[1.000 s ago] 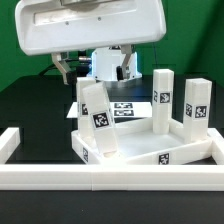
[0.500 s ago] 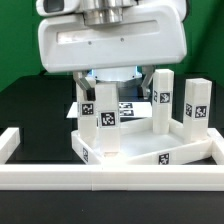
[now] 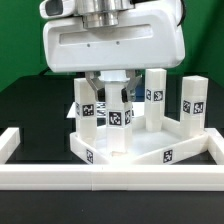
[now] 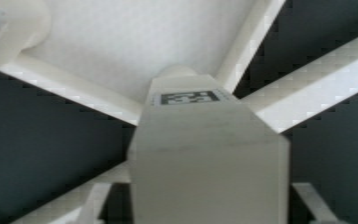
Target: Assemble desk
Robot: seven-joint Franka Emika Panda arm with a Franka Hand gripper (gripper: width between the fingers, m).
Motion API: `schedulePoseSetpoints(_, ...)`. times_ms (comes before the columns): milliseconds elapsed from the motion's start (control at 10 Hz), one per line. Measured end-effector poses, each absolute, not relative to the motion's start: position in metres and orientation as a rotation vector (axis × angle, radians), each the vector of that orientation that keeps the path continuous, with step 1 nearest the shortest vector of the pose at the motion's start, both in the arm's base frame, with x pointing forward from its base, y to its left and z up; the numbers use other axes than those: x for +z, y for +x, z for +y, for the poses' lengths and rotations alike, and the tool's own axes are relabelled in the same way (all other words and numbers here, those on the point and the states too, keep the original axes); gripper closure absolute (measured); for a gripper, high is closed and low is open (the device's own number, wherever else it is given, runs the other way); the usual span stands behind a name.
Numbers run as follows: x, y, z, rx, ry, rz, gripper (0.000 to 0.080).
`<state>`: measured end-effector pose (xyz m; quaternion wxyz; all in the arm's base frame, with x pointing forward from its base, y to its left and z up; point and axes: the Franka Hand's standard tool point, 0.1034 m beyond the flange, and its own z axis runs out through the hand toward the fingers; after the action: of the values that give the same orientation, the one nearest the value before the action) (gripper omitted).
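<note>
Gripper (image 3: 117,95) fingers clamp an upright white leg (image 3: 119,120) near its top, its foot down inside the rimmed tabletop panel (image 3: 150,152) that lies against the long white border wall (image 3: 110,176), three more legs standing in it, every piece wearing black-and-white square tags without readable writing.

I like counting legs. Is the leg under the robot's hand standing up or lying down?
Standing up. The leg rises vertically from the tabletop, beneath the gripper.

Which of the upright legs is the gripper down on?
The leg nearest the camera, standing between two others: the gripper sits right over its top. The leg at far right stands well clear.
</note>
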<state>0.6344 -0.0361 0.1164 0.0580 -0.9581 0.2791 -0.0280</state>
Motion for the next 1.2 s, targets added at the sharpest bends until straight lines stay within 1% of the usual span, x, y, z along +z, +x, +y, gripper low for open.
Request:
schedulePoseSetpoints(200,0.115,0.635,-0.041,-0.064,-2.786,1.171,0.0506)
schedulePoseSetpoints(400,0.114,0.637,-0.055,-0.051,-2.61,1.529,0.0506)
schedulePoseSetpoints(600,0.114,0.635,-0.067,-0.02,-2.329,1.906,0.0506)
schedulePoseSetpoints(700,0.117,0.635,-0.072,0.013,-2.253,1.988,0.0506)
schedulePoseSetpoints(800,0.113,0.632,-0.077,0.007,-2.161,2.056,0.0506)
schedulePoseSetpoints(900,0.113,0.63,-0.075,-0.008,-2.027,2.168,0.0506)
schedulePoseSetpoints(1000,0.112,0.629,-0.065,-0.013,-1.885,2.287,0.0505)
schedulePoseSetpoints(1100,0.113,0.632,-0.053,-0.013,-1.78,2.362,0.0505)
schedulePoseSetpoints(1200,0.113,0.632,-0.051,-0.014,-1.756,2.38,0.0505)
